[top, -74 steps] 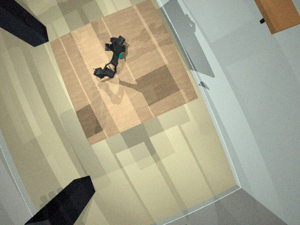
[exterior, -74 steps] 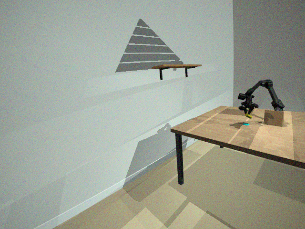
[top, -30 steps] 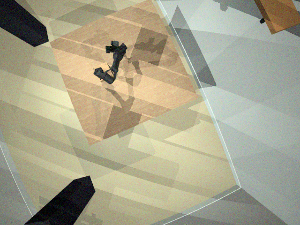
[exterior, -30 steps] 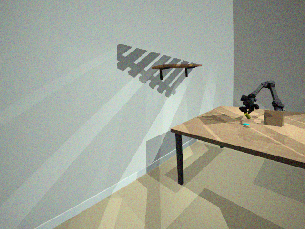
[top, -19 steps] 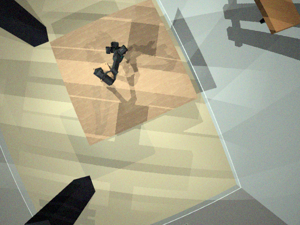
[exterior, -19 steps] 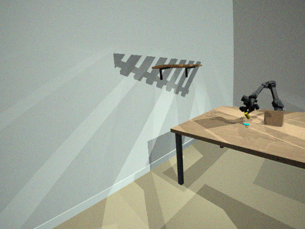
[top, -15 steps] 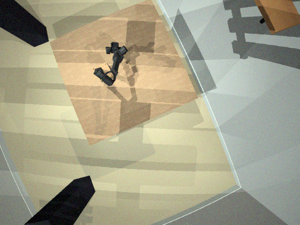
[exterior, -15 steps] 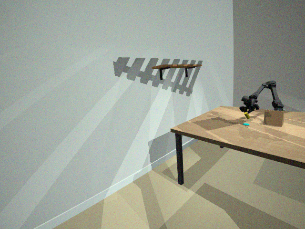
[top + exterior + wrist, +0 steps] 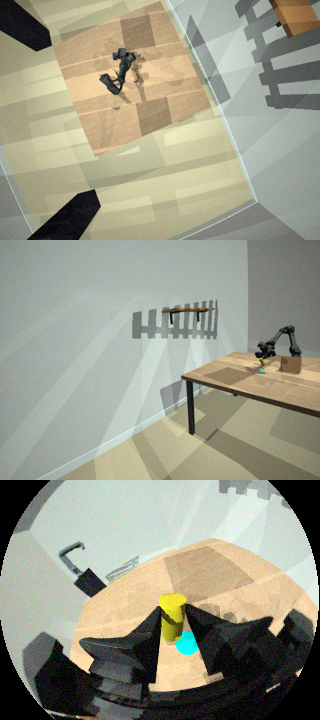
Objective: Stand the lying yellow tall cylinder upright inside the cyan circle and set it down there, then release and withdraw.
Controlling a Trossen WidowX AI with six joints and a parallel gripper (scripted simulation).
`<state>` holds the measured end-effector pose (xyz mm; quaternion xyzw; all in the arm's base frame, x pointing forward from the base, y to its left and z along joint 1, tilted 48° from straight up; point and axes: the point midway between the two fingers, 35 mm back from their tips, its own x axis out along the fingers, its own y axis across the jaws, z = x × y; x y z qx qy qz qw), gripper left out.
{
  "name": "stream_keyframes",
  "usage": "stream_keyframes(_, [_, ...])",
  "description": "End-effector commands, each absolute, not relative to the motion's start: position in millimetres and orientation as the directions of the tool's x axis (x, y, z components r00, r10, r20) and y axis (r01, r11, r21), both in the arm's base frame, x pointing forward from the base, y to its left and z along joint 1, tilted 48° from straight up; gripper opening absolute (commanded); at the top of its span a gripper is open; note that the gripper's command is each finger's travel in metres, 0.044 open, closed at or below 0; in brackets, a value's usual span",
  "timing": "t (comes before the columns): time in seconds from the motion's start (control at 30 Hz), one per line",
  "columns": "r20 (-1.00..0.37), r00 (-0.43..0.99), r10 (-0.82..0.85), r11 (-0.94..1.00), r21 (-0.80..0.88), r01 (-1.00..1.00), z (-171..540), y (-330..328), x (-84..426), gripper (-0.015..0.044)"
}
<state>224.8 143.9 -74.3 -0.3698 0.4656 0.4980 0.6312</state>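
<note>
The yellow tall cylinder (image 9: 262, 361) (image 9: 173, 622) is held near its upper end, raised above the table. It is close to upright, with a tilt in the exterior view. My gripper (image 9: 260, 358) (image 9: 172, 608) is shut on it, one finger on each side. The cyan circle (image 9: 261, 371) (image 9: 188, 644) lies flat on the table; it shows below the cylinder in the exterior view and just right of its lower end in the wrist view. In the top view the arm's black body hides the cylinder and circle.
A brown box (image 9: 291, 365) stands on the wooden table (image 9: 201, 374) (image 9: 85, 90), near the arm's base and to the right of the circle in the exterior view. A wall shelf (image 9: 189, 309) (image 9: 297, 18) is away from the table. Shadows cross the tabletop.
</note>
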Motion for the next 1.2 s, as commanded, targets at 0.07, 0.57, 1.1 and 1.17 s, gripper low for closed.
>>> stream_keyframes(0.07, [-0.942,0.089,0.323,0.217,-0.018,-0.976,-71.0,143.3,223.5,0.0105])
stream_keyframes(0.57, [-0.901,0.141,0.409,0.190,-0.067,-0.980,-63.4,141.7,223.3,0.0105])
stream_keyframes(1.1, [-0.848,0.198,0.492,0.162,-0.135,-0.978,-53.7,139.5,222.0,0.0105])
stream_keyframes(1.17, [-0.840,0.206,0.502,0.159,-0.144,-0.977,-52.4,139.2,221.7,0.0105])
